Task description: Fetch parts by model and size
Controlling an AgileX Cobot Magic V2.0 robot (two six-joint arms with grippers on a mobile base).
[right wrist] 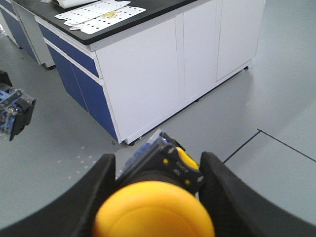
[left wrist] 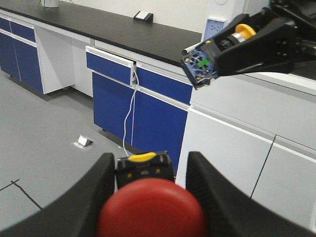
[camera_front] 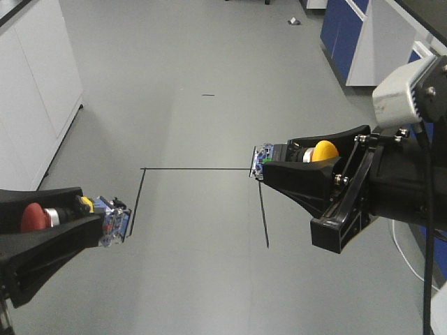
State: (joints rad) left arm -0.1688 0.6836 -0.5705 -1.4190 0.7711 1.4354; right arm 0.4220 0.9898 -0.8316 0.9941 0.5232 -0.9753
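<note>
Writing comes first: the black collar of the yellow-capped switch (right wrist: 153,210) carries small yellow marks in the right wrist view, too tiny and blurred to read. The collar of the red-capped switch (left wrist: 150,210) shows similar marks in the left wrist view, equally unreadable.

Now the grips. The left gripper (camera_front: 87,209) is clenched on the red-capped switch, cap toward the wrist, with the blue-and-clear contact block poking past the fingertips. It hangs in the air over the grey floor (camera_front: 209,272), near the corner of the black lines (camera_front: 202,168). The right gripper (camera_front: 279,159) is clamped on the yellow-capped switch the same way, its block jutting out above the spot where 2 lines meet. The 2 switches are well apart, blocks turned roughly toward each other.

Plenty is cut off. In the front view the left arm runs out at the left and bottom edges, and the yellow cap is half hidden behind a finger. In each wrist view the cap is a blurred dome cropped by the bottom edge, covering most of the switch body. The right wrist view catches only the red switch's block, clipped at the left edge.

A black-topped counter (left wrist: 98,29) stands behind, with blue cabinets (left wrist: 158,118) and a white cable (left wrist: 129,113) hanging. White perforated sheets (right wrist: 98,10) run off the top edge. A small grey object on the floor (left wrist: 83,142) is hard to identify.
</note>
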